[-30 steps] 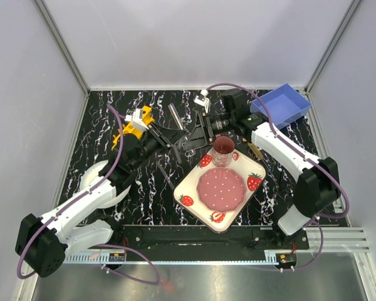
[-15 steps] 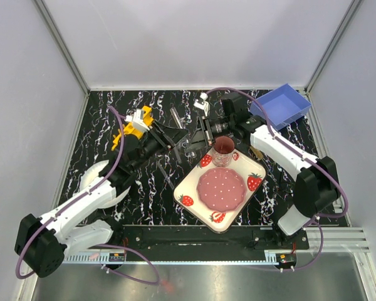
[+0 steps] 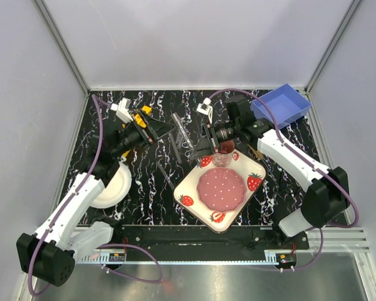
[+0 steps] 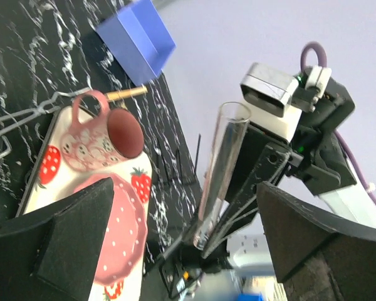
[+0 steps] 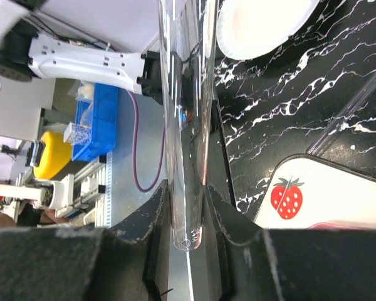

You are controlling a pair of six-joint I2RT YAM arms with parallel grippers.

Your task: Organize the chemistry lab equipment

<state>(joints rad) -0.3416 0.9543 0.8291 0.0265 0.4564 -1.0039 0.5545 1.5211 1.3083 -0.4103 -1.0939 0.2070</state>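
Two grippers are counted: the left gripper (image 4: 197, 210) and the right gripper (image 5: 188, 194). Two thin clear tubes are made out with certainty: the right-held tube (image 5: 187, 113) and one loose tube (image 5: 354, 103) lying on the table (image 3: 144, 210). One yellow rack (image 3: 142, 115), partly hidden, is seen at 10 o'clock. One blue bin (image 3: 281, 105) is placed at 2 o'clock. One white plate (image 3: 116, 187) is found at 8 o'clock. One strawberry-print tray (image 3: 197, 182) is set at 6 o'clock, and one pink mug (image 3: 225, 155) and one pink dotted plate (image 3: 221, 189) are borne on it. One wooden stick (image 4: 126, 93) and one thin metal tool (image 4: 25, 118) are counted near the tray.
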